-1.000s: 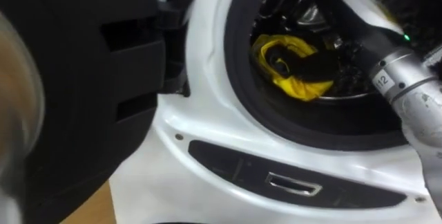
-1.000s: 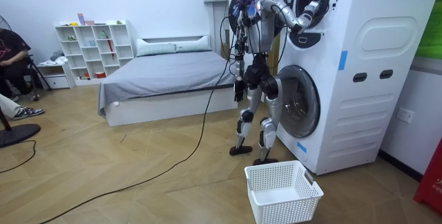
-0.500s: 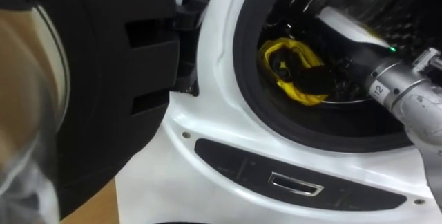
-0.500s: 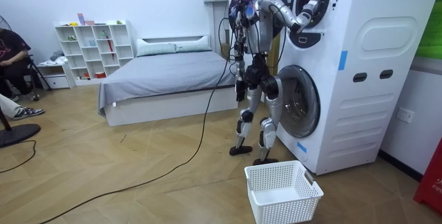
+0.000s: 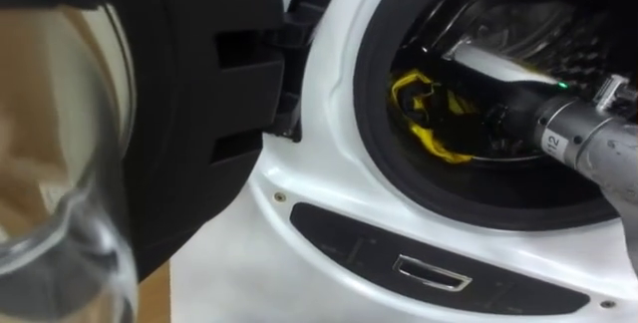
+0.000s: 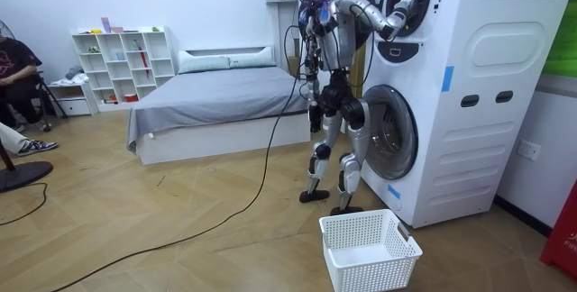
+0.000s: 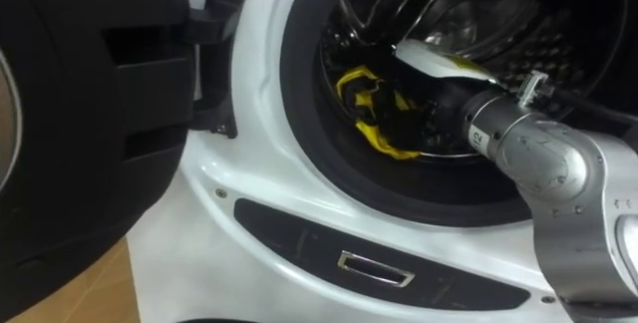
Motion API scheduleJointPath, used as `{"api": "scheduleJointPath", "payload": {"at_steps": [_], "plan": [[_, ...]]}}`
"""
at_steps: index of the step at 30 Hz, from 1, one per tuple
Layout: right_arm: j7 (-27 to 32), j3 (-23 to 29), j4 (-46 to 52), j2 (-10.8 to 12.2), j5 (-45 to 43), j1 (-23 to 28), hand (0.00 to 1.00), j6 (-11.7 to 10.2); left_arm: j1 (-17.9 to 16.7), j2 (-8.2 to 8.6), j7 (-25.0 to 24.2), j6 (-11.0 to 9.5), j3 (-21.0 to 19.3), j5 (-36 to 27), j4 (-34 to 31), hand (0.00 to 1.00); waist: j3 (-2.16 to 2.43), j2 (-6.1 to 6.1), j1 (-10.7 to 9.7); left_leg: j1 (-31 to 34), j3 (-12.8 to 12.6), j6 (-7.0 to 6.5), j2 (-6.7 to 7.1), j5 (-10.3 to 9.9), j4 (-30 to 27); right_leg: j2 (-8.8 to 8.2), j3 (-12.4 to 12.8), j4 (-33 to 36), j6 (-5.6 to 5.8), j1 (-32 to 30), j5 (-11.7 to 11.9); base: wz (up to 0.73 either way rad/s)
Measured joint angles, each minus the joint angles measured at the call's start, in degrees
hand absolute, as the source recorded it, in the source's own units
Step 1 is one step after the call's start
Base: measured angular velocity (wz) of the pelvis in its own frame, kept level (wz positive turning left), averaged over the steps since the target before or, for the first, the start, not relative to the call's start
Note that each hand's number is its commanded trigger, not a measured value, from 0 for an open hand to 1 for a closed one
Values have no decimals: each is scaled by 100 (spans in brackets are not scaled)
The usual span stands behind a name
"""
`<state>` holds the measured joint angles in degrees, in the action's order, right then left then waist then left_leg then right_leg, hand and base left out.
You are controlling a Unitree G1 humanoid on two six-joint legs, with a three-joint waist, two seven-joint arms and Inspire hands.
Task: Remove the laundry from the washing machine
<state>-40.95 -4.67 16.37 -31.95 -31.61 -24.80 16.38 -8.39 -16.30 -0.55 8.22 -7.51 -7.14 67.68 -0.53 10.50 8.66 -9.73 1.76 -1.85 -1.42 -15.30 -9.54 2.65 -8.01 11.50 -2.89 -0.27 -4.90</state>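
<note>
While robot stands at stacked washers, right hand reaches into upper drum, fingers clamped on yellow cloth near drum's front rim; door open left; left hand hangs at side.

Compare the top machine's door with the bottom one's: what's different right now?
The top door is swung open to the robot's left; the bottom door is shut. The right robot hand reaches through the top opening to a yellow cloth; nothing reaches the bottom door. The top door sits at the robot's head height, the bottom at its legs. Both are round, in the same white cabinet.
</note>
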Motion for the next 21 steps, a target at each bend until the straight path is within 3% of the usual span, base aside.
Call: {"api": "scheduleJointPath", "payload": {"at_steps": [10,21], "plan": [[83,-19,-146,-1,-605,-169,100,198,-14,-13,137,2,208,-11,-21,0,13,29,198,-29,61,0,-11,-1,15,4,-75,-93,5,94,-3,4],[80,-10,-126,-2,-623,-216,100,181,-31,-34,171,-110,193,-11,-12,0,14,-2,198,-110,16,-2,-49,-1,91,42,-63,-98,6,135,-3,0]]}}
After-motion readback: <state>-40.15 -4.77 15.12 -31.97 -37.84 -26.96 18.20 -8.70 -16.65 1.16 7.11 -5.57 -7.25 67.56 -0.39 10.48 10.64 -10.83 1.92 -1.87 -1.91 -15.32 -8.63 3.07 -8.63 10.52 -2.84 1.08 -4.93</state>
